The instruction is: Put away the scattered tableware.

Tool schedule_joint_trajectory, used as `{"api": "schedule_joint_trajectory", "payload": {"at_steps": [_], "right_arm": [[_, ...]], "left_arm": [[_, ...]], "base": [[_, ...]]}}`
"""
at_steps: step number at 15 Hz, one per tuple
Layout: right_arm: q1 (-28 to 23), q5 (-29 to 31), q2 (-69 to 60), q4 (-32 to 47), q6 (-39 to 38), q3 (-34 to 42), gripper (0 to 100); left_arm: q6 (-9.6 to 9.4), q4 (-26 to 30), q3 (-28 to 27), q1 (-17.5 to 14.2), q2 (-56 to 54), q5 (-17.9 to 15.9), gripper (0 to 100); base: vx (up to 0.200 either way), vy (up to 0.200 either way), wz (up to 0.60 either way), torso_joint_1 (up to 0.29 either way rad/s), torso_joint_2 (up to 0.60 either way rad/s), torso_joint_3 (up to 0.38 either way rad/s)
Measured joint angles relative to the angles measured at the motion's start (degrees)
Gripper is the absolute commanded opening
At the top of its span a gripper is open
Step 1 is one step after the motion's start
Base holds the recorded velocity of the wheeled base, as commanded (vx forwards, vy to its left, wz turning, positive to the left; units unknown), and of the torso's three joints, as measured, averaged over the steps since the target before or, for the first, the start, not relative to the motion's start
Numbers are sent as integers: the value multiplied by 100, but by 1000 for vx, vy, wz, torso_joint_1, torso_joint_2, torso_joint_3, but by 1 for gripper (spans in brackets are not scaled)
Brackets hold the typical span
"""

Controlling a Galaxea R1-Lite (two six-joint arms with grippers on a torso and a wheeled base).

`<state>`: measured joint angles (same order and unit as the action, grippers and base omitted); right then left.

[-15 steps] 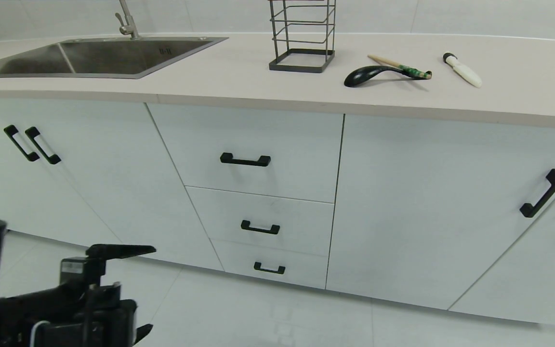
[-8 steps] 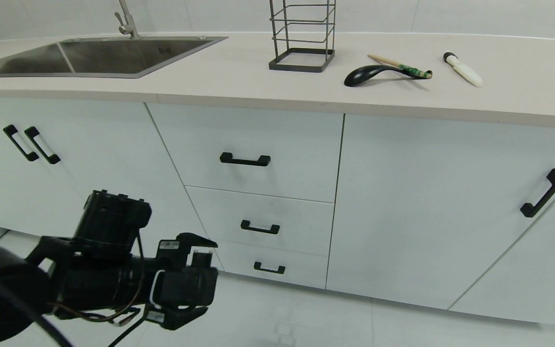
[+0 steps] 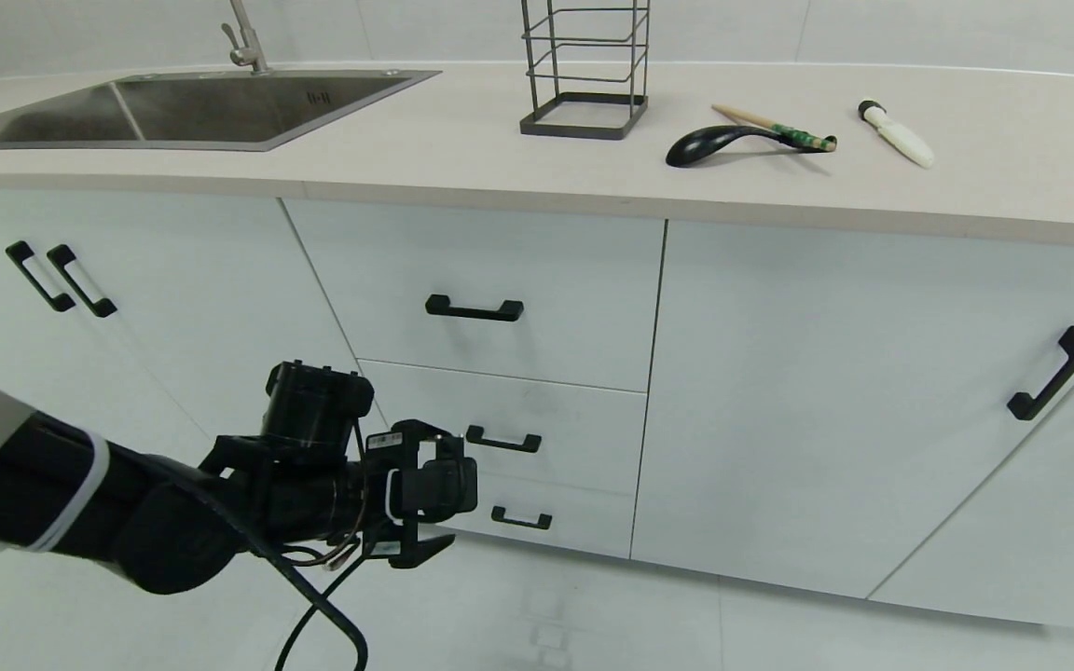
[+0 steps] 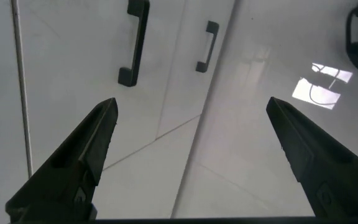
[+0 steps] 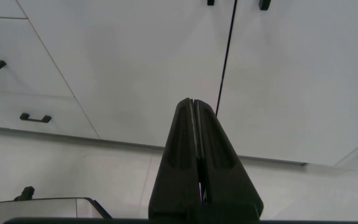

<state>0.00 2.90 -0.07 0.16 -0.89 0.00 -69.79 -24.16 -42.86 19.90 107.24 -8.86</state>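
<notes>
Left gripper (image 3: 433,494): held low in front of the drawer stack, level with the middle drawer handle (image 3: 503,440) and just to its left; the wrist view has its fingers (image 4: 82,158) spread wide with nothing between them.
Right gripper (image 5: 193,109): fingers pressed flat together, gripping nothing, pointed at white cabinet doors (image 5: 135,68) above the floor.
Tableware: three pieces lie on the countertop (image 3: 462,158), right of the wire rack (image 3: 585,70).
Black spoon (image 3: 714,142): nearest the rack, its handle meeting the green-banded end of the wooden chopsticks (image 3: 773,126).
White utensil (image 3: 896,135): black-tipped, apart to the right of the chopsticks.
Sink (image 3: 173,107): steel, set in the countertop's far left, under the faucet (image 3: 243,37).
</notes>
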Motion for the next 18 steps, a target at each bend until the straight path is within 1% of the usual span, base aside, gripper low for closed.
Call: {"api": "schedule_joint_trajectory", "payload": {"at_steps": [3, 6, 7, 9, 12, 18], "right_arm": [[0, -1, 0, 2, 0, 0, 0], [0, -1, 0, 2, 2, 0, 0], [0, -1, 0, 2, 0, 0, 0], [0, 0, 0, 2, 2, 0, 0], [0, -1, 0, 2, 0, 0, 0], [0, 0, 0, 2, 0, 0, 0]], "left_arm": [[68, -321, -63, -2, 364, -2, 100], [235, -433, -278, -2, 714, -35, 100], [241, -485, -361, -2, 825, -38, 100], [244, -633, -713, 20, 1162, -55, 100], [238, -662, -1202, 48, 1616, -85, 100], [224, -699, -1736, 85, 2255, -93, 100]], "base": [[0, 0, 0, 0, 0, 0], [0, 0, 0, 0, 0, 0], [0, 0, 0, 0, 0, 0], [0, 0, 0, 0, 0, 0], [0, 0, 0, 0, 0, 0], [0, 0, 0, 0, 0, 0]]}}
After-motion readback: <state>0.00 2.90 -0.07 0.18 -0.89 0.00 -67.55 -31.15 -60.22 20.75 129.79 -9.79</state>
